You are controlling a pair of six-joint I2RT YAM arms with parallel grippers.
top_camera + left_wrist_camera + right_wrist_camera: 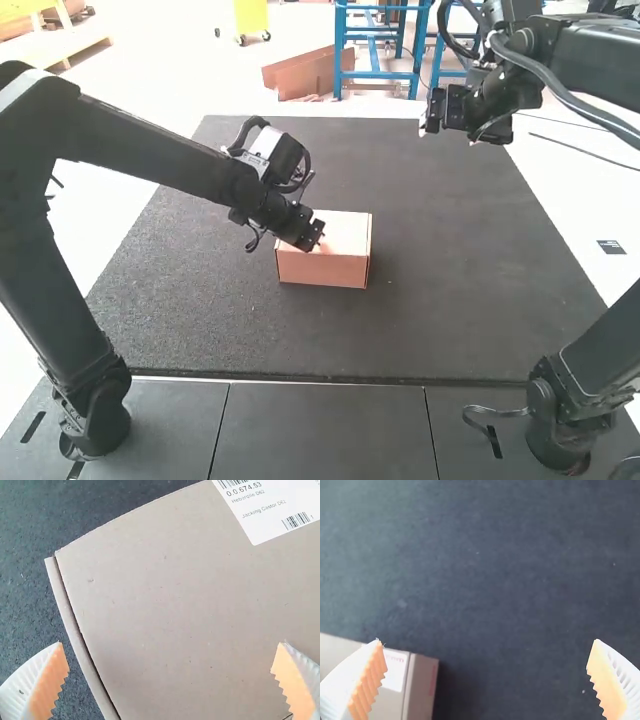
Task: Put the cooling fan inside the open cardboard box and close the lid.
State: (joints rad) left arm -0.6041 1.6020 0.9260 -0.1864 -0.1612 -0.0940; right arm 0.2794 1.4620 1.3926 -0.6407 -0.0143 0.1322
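Brown cardboard box [332, 255], lid shut, lies directly under L hand [310, 235], fingers spread open; R hand [432, 110] well apart, also open.

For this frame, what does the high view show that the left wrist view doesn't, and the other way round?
High view: both arms, the whole cardboard box on the black mat, the left gripper at its top, the right gripper raised far off. Left wrist view: a white label on the lid, the orange pads spread wide. Shared: the box's flat lid and the mat.
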